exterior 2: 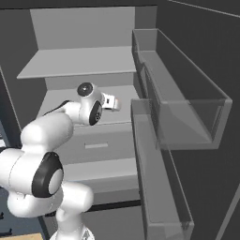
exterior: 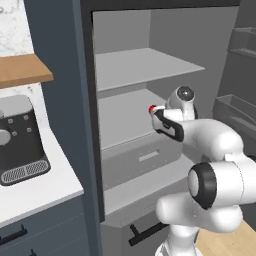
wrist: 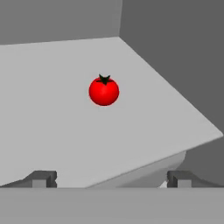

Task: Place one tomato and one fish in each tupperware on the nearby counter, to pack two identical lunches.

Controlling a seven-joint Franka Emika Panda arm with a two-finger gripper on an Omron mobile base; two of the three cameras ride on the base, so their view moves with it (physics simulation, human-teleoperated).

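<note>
no readable text, labels, numbers, signs

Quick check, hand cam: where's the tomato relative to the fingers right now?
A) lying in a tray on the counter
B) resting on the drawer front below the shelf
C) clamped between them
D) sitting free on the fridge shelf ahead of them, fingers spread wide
D: the tomato sits alone on the grey shelf, well ahead of the fingers, which stand wide apart and hold nothing.

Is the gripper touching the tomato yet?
Apart. In the hand view the tomato sits alone on the fridge shelf, bare shelf between it and the open gripper.
</note>
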